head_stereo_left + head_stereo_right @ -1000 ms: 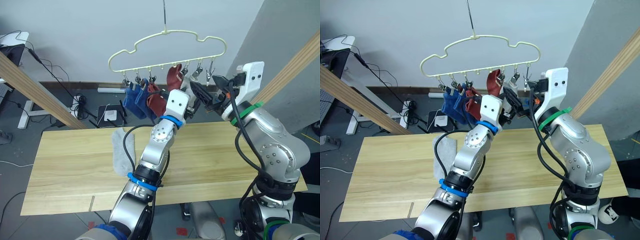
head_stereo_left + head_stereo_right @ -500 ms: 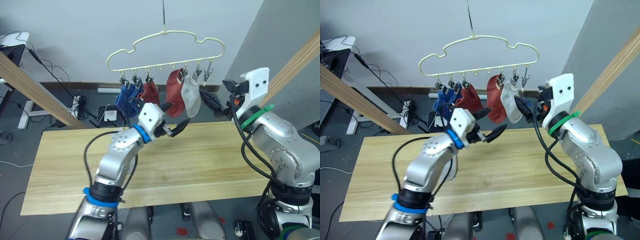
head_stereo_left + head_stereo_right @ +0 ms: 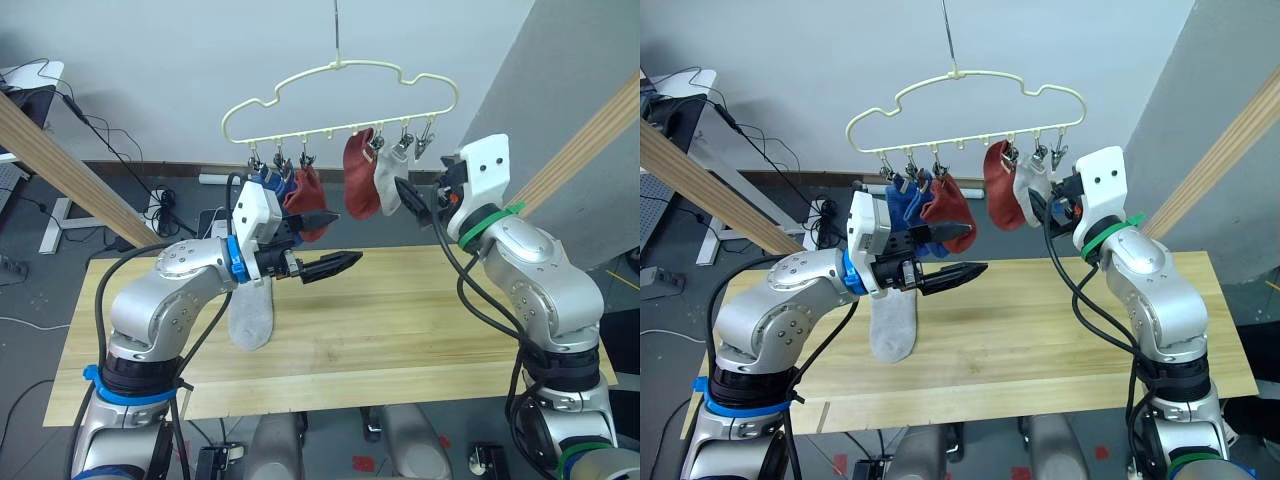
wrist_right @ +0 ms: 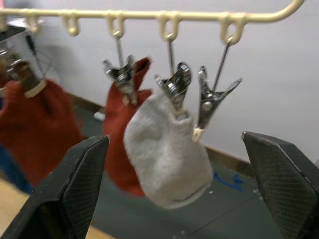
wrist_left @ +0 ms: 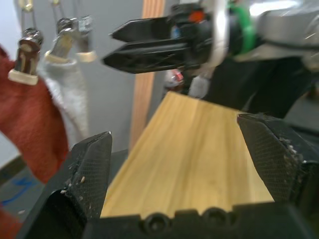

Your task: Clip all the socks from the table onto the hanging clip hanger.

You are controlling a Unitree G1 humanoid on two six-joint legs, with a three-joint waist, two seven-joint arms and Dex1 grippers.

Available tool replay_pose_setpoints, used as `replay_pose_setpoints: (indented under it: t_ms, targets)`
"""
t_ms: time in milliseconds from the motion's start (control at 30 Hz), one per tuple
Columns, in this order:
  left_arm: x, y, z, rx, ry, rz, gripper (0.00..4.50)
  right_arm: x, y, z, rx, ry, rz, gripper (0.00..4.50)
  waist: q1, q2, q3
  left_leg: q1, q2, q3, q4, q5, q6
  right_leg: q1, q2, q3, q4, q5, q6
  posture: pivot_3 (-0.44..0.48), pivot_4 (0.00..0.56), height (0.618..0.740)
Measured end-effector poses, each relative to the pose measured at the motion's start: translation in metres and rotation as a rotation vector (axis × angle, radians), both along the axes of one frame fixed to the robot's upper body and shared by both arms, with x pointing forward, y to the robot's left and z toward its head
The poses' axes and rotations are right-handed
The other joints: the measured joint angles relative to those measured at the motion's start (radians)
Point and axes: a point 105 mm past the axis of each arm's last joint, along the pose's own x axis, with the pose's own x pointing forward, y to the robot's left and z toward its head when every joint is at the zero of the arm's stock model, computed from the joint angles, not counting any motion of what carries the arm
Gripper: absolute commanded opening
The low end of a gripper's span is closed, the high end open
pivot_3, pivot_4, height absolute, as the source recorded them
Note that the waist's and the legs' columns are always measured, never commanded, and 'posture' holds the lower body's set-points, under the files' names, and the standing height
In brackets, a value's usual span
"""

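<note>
The cream clip hanger [image 3: 340, 72] hangs over the far edge of the table [image 3: 430, 320]. Clipped to it, from my left, are two blue socks [image 3: 266, 186], two rust red socks [image 3: 306, 188] [image 3: 357, 187] and a light grey sock [image 4: 167, 149]. Beside that grey sock hangs a bare clip [image 4: 209, 102]. Another grey sock [image 3: 250, 312] lies flat on the table. My left gripper [image 3: 348, 235] is open and holds nothing, above the table just right of the lying sock. My right gripper [image 3: 408, 195] is open, level with the hanging grey sock and just right of it.
Slanted square-edged wooden beams cross at the left [image 3: 70, 165] and at the right [image 3: 590, 135]. Cables and a power strip [image 3: 215, 180] lie on the floor behind the table. The right half of the table is bare wood.
My left arm has moved away from the hanger and swung left over the table, open. The grey sock now hangs clipped by itself. My right gripper has drawn back a little.
</note>
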Motion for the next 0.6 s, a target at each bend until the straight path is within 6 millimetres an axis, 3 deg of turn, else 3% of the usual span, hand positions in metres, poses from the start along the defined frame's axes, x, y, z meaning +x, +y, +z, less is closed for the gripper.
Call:
replay_pose_setpoints:
  t_ms: [333, 433, 500, 600]
  targets:
    - [0.001, 0.0, 0.012, 0.03, -0.094, -0.007, 4.48, 0.02, -0.006, 0.004, 0.024, -0.035, -0.122, 4.5, 0.0, 0.0, 0.0, 0.0, 0.0, 0.0, 0.0, 0.0, 0.0, 0.0, 0.0, 0.0, 0.0, 0.0, 0.0, -0.16, 0.335, 0.74]
    - [0.002, -0.002, 0.013, 0.036, -0.104, -0.008, 4.5, 0.023, -0.003, 0.002, 0.041, -0.028, -0.118, 3.96, 0.0, 0.0, 0.0, 0.0, 0.0, 0.0, 0.0, 0.0, 0.0, 0.0, 0.0, 0.0, 0.0, 0.0, 0.0, -0.16, 0.335, 0.74]
    - [0.001, -0.005, 0.012, 0.038, -0.103, -0.017, 4.5, 0.024, -0.002, 0.001, 0.047, -0.025, -0.115, 3.33, 0.0, 0.0, 0.0, 0.0, 0.0, 0.0, 0.0, 0.0, 0.0, 0.0, 0.0, 0.0, 0.0, 0.0, 0.0, -0.158, 0.334, 0.74]
    - [0.001, -0.007, 0.015, 0.029, -0.108, -0.027, 4.5, 0.027, 0.0, 0.006, 0.051, -0.042, -0.115, 3.33, 0.0, 0.0, 0.0, 0.0, 0.0, 0.0, 0.0, 0.0, 0.0, 0.0, 0.0, 0.0, 0.0, 0.0, 0.0, -0.154, 0.33, 0.74]
